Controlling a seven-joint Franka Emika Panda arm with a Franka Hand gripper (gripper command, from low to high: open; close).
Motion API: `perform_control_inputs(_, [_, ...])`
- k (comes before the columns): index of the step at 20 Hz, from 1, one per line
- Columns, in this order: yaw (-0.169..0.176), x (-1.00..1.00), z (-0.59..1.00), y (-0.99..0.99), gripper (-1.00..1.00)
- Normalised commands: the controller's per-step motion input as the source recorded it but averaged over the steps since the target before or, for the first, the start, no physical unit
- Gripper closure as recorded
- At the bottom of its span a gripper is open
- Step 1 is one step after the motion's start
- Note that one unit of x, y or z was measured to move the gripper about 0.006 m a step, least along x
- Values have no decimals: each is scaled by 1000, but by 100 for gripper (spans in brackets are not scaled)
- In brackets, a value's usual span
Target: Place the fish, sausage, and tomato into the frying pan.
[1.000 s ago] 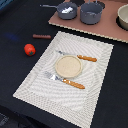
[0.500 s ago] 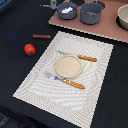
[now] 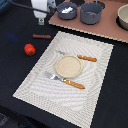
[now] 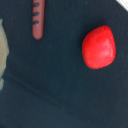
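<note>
The fish [image 3: 66, 9] already lies in the pan [image 3: 67, 10]. The sausage [image 3: 42, 36] and the tomato [image 3: 30, 49] rest on dark cloth, near each other and well apart from the pan, probably awaiting pickup. The gripper [image 3: 41, 21] hangs beside the pan; its spread is unclear. No writing shows.

Bright red tomato [image 4: 99, 47], reddish-brown sausage [image 4: 38, 19], beige plate [image 3: 68, 66], striped cream placemat [image 3: 95, 95].
</note>
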Motion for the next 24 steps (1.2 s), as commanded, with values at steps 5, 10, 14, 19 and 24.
perform_control_inputs(5, [-224, -151, -166, -289, -100])
perform_control_inputs(10, [-201, -115, -250, -370, -100])
perform_control_inputs(14, [-133, -94, -275, -272, -100])
perform_control_inputs(19, [-92, -119, -459, -178, -100])
perform_control_inputs(24, [-92, -215, -552, -127, -100])
